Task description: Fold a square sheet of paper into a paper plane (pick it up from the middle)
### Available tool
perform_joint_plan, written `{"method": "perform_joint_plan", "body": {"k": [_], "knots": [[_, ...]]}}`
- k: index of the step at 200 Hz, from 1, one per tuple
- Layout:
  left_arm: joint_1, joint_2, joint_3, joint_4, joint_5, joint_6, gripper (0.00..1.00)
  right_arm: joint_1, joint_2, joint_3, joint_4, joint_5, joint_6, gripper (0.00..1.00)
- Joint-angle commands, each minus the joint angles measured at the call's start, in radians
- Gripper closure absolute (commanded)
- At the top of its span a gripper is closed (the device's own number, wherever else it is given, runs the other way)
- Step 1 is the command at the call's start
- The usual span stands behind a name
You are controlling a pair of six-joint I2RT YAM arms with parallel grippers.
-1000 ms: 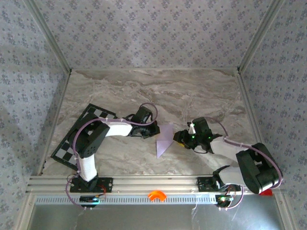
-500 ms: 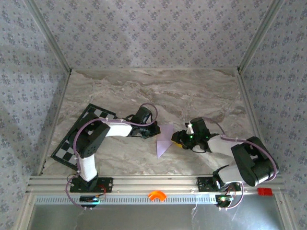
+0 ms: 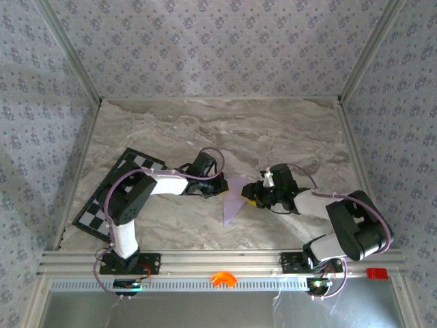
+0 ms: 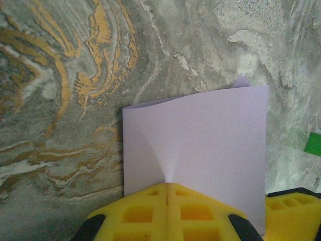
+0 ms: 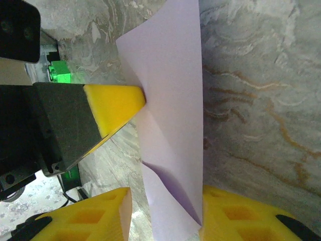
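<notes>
The square sheet of paper (image 3: 233, 199), pale lilac and folded into a narrower creased shape, stands up off the marble table between the two grippers. My left gripper (image 3: 217, 186) is shut on its left edge; in the left wrist view the yellow pads (image 4: 145, 211) meet on the paper (image 4: 200, 135), and the left gripper (image 4: 168, 185) pinches it. My right gripper (image 3: 253, 195) is open around the sheet's other side. In the right wrist view the paper (image 5: 170, 95) passes between the right gripper (image 5: 165, 197) fingers, touching one finger (image 5: 241, 216), with a gap to the other.
A black-and-white checkered board (image 3: 102, 198) lies at the table's left under the left arm. An orange piece (image 3: 222, 278) rests on the front rail. Patterned walls enclose the table.
My right gripper has slid left until its fingers straddle the paper, and its jaws have narrowed a little. The left gripper keeps its hold in place.
</notes>
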Motion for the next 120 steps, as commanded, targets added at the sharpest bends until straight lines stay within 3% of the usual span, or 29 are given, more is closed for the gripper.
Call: {"method": "perform_joint_plan", "body": {"k": [1,70,120], "knots": [[-0.003,0.019,-0.009,-0.026,0.016,0.009,0.98,-0.015,0.037,0.031,0.035,-0.063,-0.009,0.6],[-0.002,0.011,-0.015,-0.033,0.018,0.015,0.98,-0.045,0.177,0.083,0.13,-0.171,-0.015,0.62],[-0.003,0.007,-0.016,-0.034,0.019,0.016,0.98,-0.056,0.211,0.107,0.084,-0.176,-0.059,0.68]]}}
